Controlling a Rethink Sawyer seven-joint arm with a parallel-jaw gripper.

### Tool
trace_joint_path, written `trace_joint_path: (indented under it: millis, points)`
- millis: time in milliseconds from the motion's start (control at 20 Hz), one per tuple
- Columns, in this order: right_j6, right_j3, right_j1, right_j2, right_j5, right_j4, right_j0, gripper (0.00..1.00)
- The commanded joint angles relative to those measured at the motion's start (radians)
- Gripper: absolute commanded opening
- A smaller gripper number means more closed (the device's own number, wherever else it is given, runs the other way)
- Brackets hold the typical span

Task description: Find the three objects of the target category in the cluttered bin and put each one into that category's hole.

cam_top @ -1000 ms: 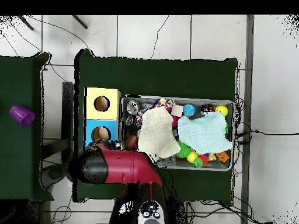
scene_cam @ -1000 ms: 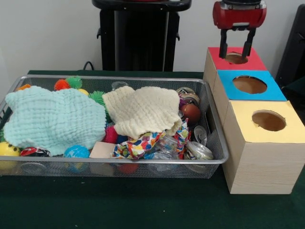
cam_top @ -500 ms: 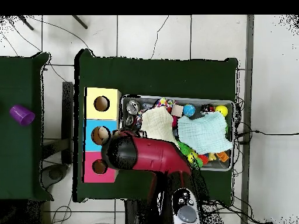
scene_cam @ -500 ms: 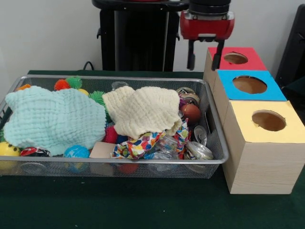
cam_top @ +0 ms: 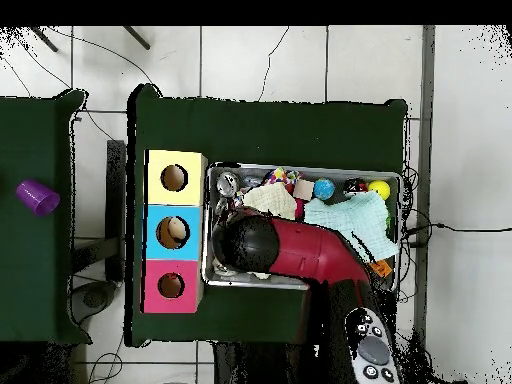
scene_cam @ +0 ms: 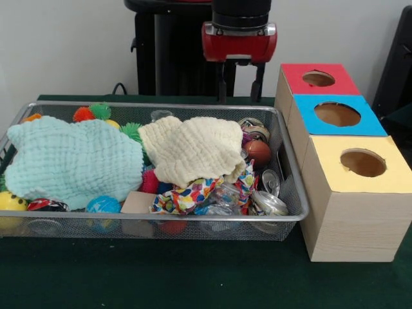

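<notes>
While it hangs empty and spread apart above the far edge of the bin, the gripper has travelled from over the red box, where it stood a second ago, across to the clutter. That shift suggests one drop is done and the search for the next item is beginning, though which category is wanted cannot be told. Below and just in front of the fingers lies the cream cloth, draped over much of the pile, with the mint cloth beside it. Candidates show around their edges: a brown ball and cans near the boxes, spiky balls at the far rim. From overhead the arm hides much of the bin's robot-side half.
</notes>
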Motion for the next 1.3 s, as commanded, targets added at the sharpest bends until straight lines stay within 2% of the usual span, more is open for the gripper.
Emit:
trace_joint_path:
  millis: [50, 350, 700, 1300]
  points:
    - [-0.142, -0.086, 0.072, 0.129, 0.114, -0.100, -0.048, 1.00]
    - [-0.147, -0.095, 0.103, 0.157, 0.097, -0.154, -0.093, 1.00]
    - [-0.173, -0.147, 0.169, 0.187, 0.085, -0.232, -0.147, 1.00]
    - [-0.174, -0.168, 0.198, 0.258, 0.108, -0.305, -0.218, 1.00]
